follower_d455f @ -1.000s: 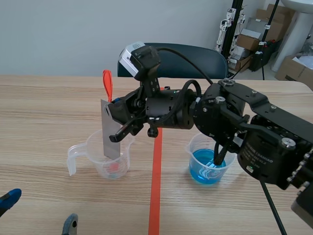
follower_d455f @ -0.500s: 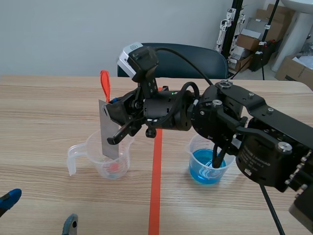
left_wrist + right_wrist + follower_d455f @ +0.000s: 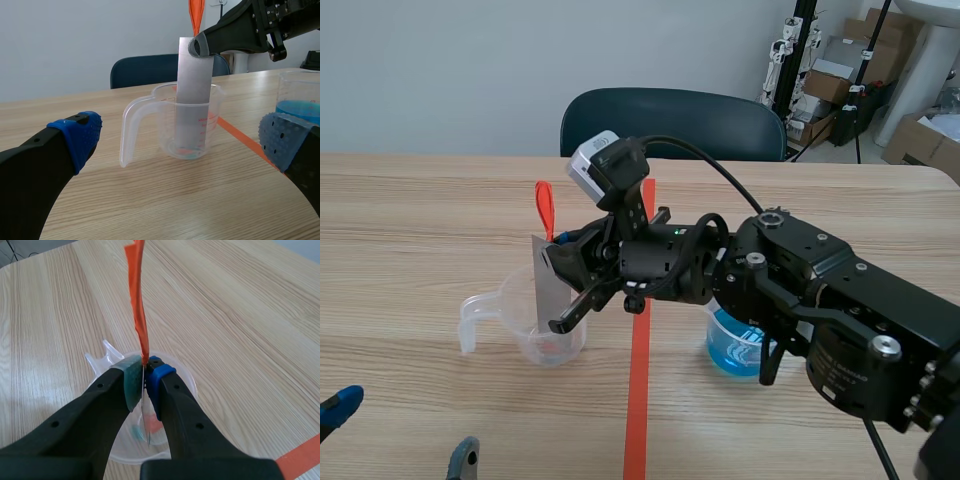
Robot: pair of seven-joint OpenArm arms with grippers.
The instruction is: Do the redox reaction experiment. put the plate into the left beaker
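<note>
The clear, handled left beaker (image 3: 512, 310) stood on a wooden table. The right arm reached across to it, and the right gripper (image 3: 145, 377) hung directly above its mouth. The two pads were pinched tight on the upper part of a thin grey metal plate (image 3: 194, 90). The plate stood nearly upright, with its lower part already inside the beaker and its upper part rising above the rim. An orange tab (image 3: 544, 205) stuck up from the plate's top edge, above the beaker. Whether the plate's bottom edge touched the beaker floor could not be told.

The left gripper (image 3: 182, 142) sat low on the robot's side of the beaker, a little apart from it. Its fingers were spread wide and held nothing. A second beaker (image 3: 735, 350) with blue liquid stood to the right of the left beaker, across an orange-red tape line (image 3: 638, 400).

The step in hand appeared to be the last part of the insertion. The plate was in the beaker but not yet let go. The next move likely called for releasing the plate. The pads would open gently and the gripper would lift straight up, clear of the tab, without tipping the light beaker.
</note>
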